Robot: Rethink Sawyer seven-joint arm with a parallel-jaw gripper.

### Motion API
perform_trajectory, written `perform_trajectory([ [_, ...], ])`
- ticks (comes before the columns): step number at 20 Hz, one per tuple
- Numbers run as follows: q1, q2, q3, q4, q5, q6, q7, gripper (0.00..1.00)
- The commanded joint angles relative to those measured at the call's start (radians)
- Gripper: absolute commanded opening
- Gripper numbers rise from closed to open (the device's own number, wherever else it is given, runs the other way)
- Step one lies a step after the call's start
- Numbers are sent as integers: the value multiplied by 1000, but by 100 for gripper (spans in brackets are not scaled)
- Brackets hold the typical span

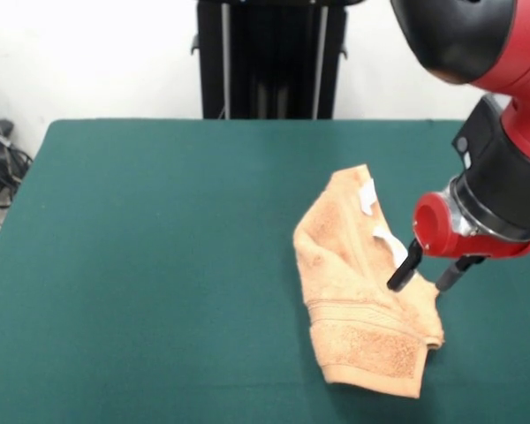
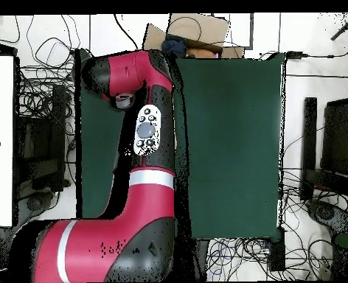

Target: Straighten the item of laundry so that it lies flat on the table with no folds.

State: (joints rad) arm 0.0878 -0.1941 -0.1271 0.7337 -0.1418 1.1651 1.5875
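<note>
Tool point(image 1: 426, 274) fingers are standing apart, the left one point(image 1: 404, 269) over the towel near its right edge, clamping nothing that I can tell. Crumpled and folded, the peach towel is lying right of centre on the green tabletop point(image 1: 159, 265), white tags point(image 1: 367, 196) facing up

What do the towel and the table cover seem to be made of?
The towel looks like soft peach terry cloth: a fuzzy looped surface, a flat woven band near one edge, and it holds loose folds. The table cover looks like dark green felt, matte and even, though its weave cannot be told.
</note>
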Motion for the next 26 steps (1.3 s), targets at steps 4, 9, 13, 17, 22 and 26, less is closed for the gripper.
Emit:
perform_trajectory([
  [4,30,45,10,114,-40,-115,185,100],
  [9,35,48,0,122,-30,-126,200,100],
  [13,37,55,-5,115,-24,-124,210,100],
  [17,42,72,-11,100,-27,-129,226,100],
  [22,49,94,-23,79,-33,-133,246,100],
  [26,56,123,-34,54,-40,-142,270,100],
])
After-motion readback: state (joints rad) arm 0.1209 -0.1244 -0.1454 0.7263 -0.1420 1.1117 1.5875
